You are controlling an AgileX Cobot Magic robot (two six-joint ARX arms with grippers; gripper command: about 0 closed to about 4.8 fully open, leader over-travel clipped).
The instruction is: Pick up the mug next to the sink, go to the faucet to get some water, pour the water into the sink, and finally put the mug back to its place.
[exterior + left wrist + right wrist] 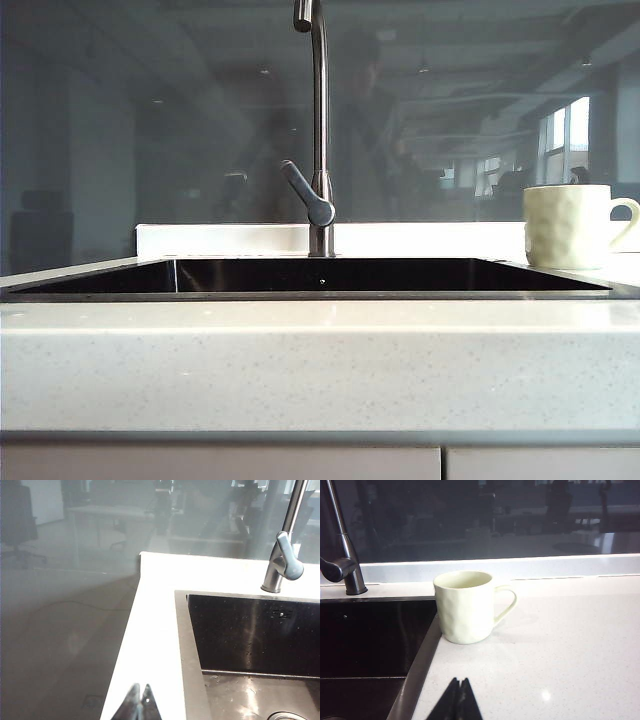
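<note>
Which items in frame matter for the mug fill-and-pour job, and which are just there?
Job:
- mug, upright on the countertop by the sink's right corner
- sink
- faucet
- right gripper, shut, short of the mug
- left gripper, shut, at the sink's far side

Just there:
- countertop
- glass wall behind

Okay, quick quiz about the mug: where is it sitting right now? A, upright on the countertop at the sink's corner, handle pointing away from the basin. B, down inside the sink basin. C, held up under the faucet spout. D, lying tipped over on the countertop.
A: the mug stands upright on the countertop by the rim of the sink, handle turned away from the basin, while the right gripper, shut, sits short of it.
</note>
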